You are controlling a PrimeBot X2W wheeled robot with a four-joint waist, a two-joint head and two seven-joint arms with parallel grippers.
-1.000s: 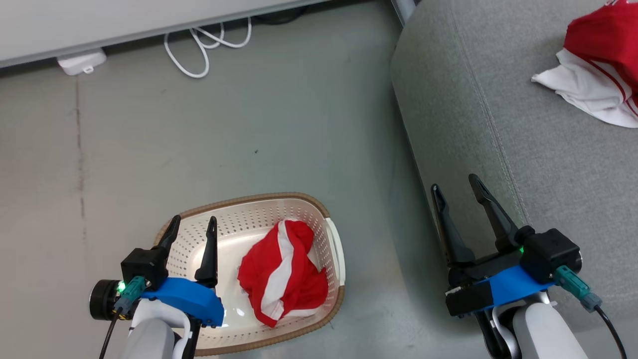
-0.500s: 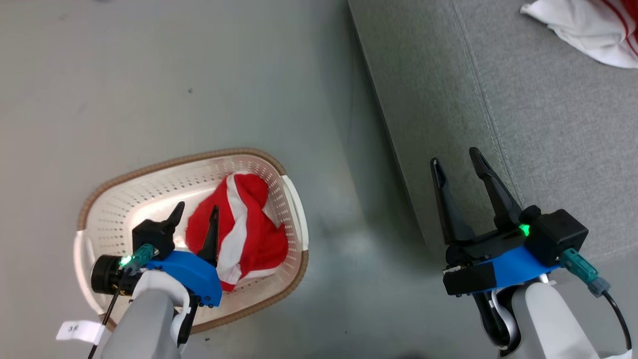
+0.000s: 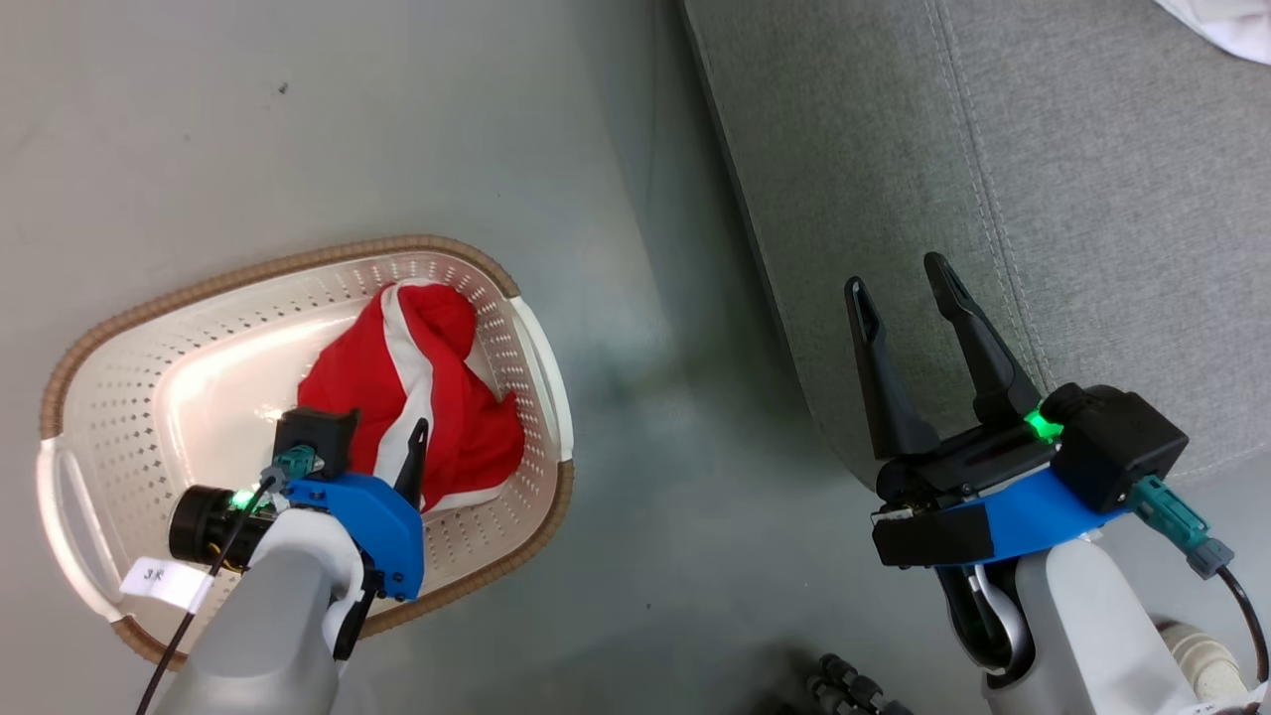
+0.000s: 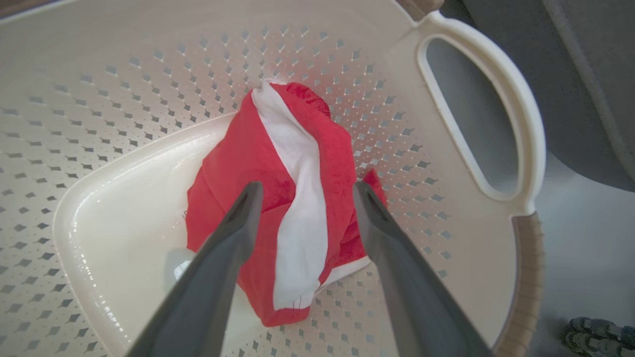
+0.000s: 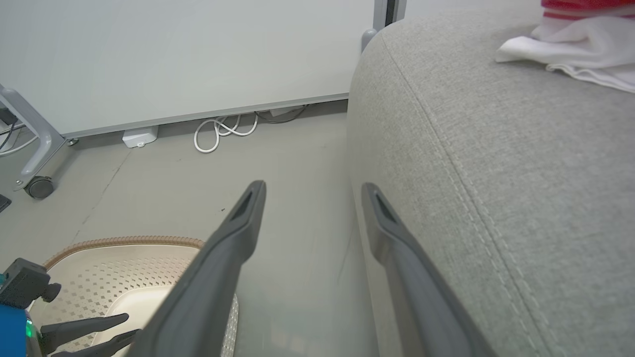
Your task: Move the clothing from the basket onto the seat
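The cream basket (image 3: 298,260) with its brown rim stands on the floor at the left. One crumpled red garment with a white stripe (image 3: 397,387) lies inside, toward the right handle. My left gripper (image 3: 372,432) is open just above it. In the left wrist view its two fingers straddle the garment (image 4: 223,178), the gripper (image 4: 306,191) holding nothing. My right gripper (image 3: 897,278) is open and empty beside the grey sofa's (image 3: 1043,199) rounded edge. A second garment lies on the sofa (image 5: 496,148), its white part (image 5: 570,44) showing, with a corner (image 3: 1226,20) in the head view.
Grey floor lies between the basket and the sofa. In the right wrist view a coiled white cable (image 5: 218,134) and a white adapter (image 5: 140,137) sit by the wall, and a caster (image 5: 38,187) at the far left. A dark ribbed thing (image 3: 844,685) lies at the bottom.
The head camera has tilted down and shifted. My left gripper has gone from the basket's left side to over the red garment inside it. The right gripper stays open.
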